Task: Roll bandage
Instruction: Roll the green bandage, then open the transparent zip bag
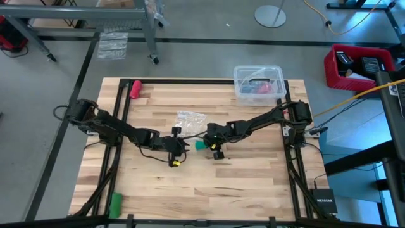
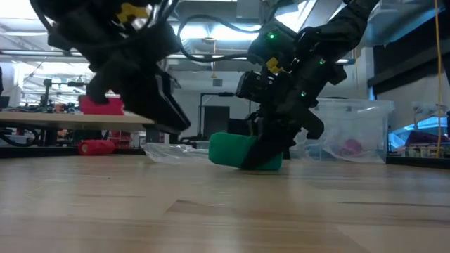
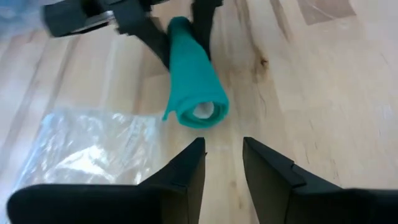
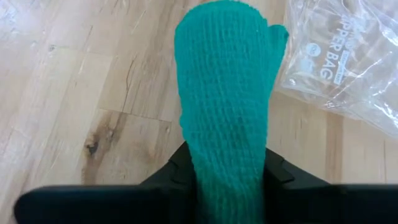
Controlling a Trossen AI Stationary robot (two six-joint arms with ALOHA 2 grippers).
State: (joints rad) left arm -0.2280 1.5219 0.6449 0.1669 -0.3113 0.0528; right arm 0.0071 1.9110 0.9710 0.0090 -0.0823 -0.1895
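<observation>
High view: both arms meet mid-bench (image 1: pixel 253 183). Right gripper (image 1: pixel 211 144) sits on the bandage (image 1: pixel 200 145), teal roll just beside the clear plastic bag (image 1: pixel 190 118). Left gripper (image 1: pixel 180 149) just left of it, pointing at the roll. Pink-red roll (image 1: pixel 135 88) at far edge, brighter green roll (image 1: pixel 115 204) at near left corner, clear bin (image 1: pixel 258 83) far right; none in play.

Low view: bandage (image 2: pixel 245 151) lies on the bench as a compact cylinder, right gripper (image 2: pixel 271 151) down on one end of it. Left gripper (image 2: pixel 162 112) hangs above the wood, nothing in it.

Left wrist view: left fingers (image 3: pixel 186 171) set a narrow gap apart, empty, aimed at the free end of the bandage (image 3: pixel 194 74). Hollow core shows, plus a loose tail flap on the bag (image 3: pixel 87 146) side. Right arm's fingers (image 3: pixel 202 22) straddle the far end.

Right wrist view: right fingers (image 4: pixel 277 174) closed onto the bandage (image 4: pixel 227 106), cloth fills the gap between them, roll sticks straight out fwd. Bag (image 4: pixel 339 68) alongside.

Read: rolling looks nearly done. Right prob. pins the roll so it can't unwind; left is lined up w/ the open end, likely to tuck the tail or take over. Risk: flap springs loose if the right lets go first.
</observation>
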